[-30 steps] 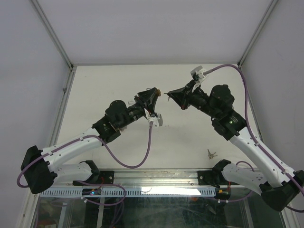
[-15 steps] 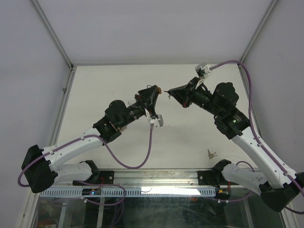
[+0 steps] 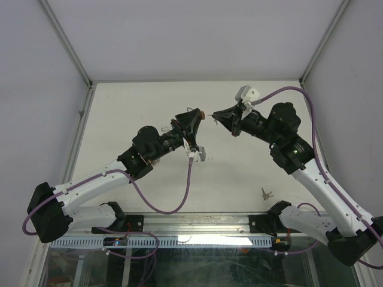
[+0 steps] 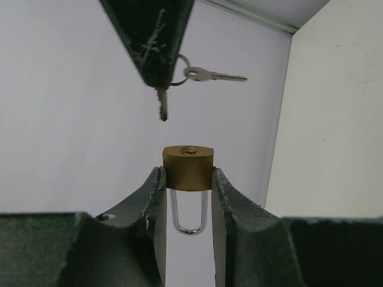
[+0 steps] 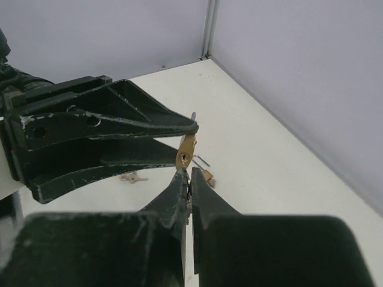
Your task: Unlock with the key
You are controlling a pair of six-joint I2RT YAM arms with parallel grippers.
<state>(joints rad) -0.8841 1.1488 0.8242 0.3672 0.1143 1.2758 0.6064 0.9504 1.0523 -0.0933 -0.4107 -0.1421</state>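
Observation:
My left gripper (image 4: 187,174) is shut on a small brass padlock (image 4: 188,167) and holds it in the air, keyhole end outward and steel shackle between the fingers. My right gripper (image 5: 190,174) is shut on a key (image 4: 162,105). The key's tip points at the padlock's keyhole face (image 5: 185,153) with a small gap between them. A second key (image 4: 214,75) hangs from the ring beside it. In the top view the two grippers, left (image 3: 196,118) and right (image 3: 214,117), meet tip to tip above the middle of the table.
A second brass padlock (image 5: 207,176) and loose keys (image 5: 133,177) lie on the white table below. Another key pair (image 3: 266,193) lies near the front right. Grey walls (image 3: 179,36) enclose the table at the back and sides.
The right wrist has rolled, swinging its white cable mount to the left. Both gripper tips have risen slightly and stay close together.

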